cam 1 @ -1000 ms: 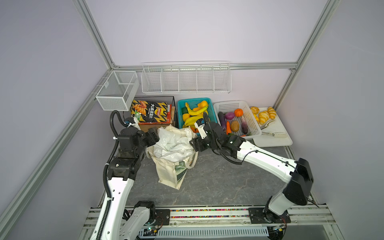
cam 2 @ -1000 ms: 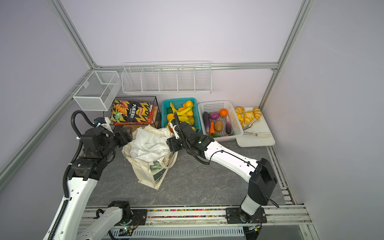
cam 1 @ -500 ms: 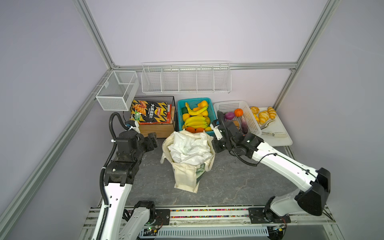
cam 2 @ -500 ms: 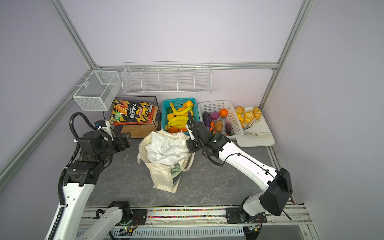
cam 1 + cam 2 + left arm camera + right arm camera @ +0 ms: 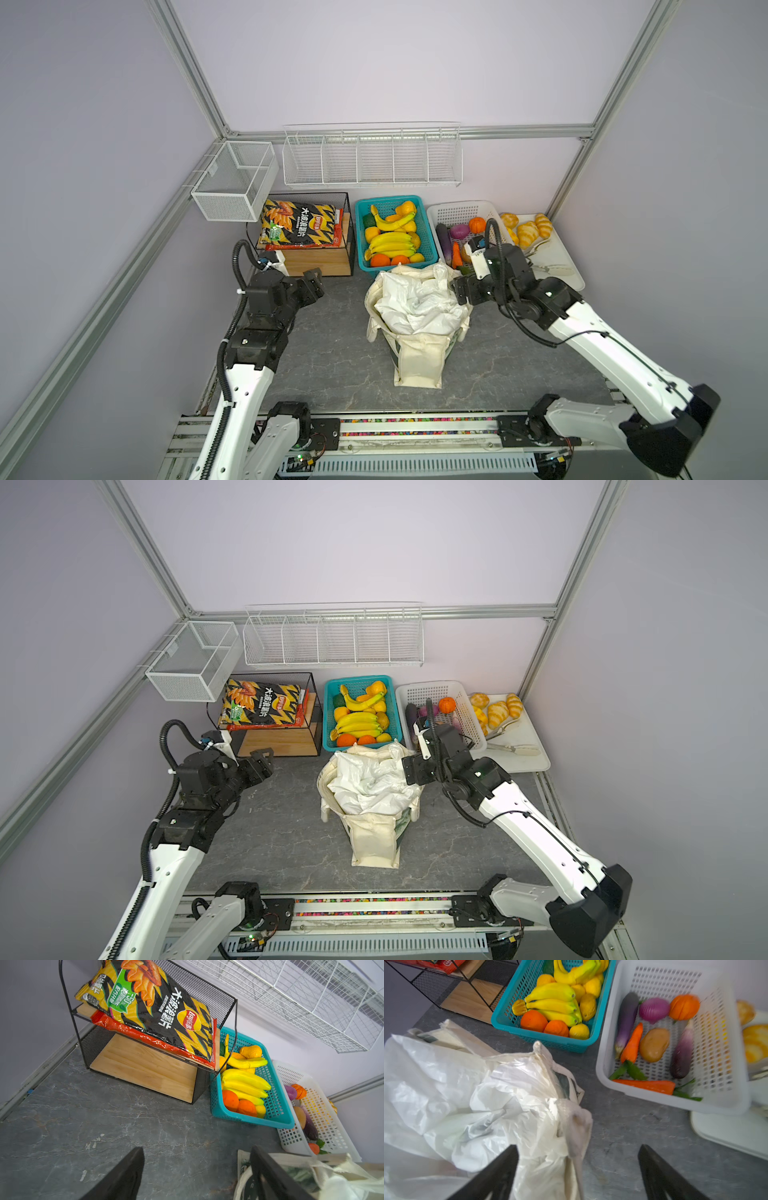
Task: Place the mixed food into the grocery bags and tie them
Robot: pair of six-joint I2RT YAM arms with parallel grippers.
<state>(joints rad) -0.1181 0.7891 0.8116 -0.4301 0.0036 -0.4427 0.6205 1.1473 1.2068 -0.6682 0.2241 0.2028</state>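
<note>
Landmark: cream tote (image 5: pixel 417 357) upright mid-counter; the white plastic bag (image 5: pixel 415 305) bulges over its mouth and blocks entry from above.
Left-arm side of tote: bare counter (image 5: pixel 336 357), a wide passage; left gripper (image 5: pixel 314 284) well apart, jaws spread, nothing between them.
Front of tote: open counter as far as the rail (image 5: pixel 415 419).
Right-arm side of tote: right gripper (image 5: pixel 459 293) just beside the rim, jaws wide; a blurred fold of bag lies between them.
Behind tote: teal basket (image 5: pixel 432 245) just beside it, flanked by white basket (image 5: pixel 461 212) and black wire shelf (image 5: pixel 316 262); only a narrow strip.
</note>
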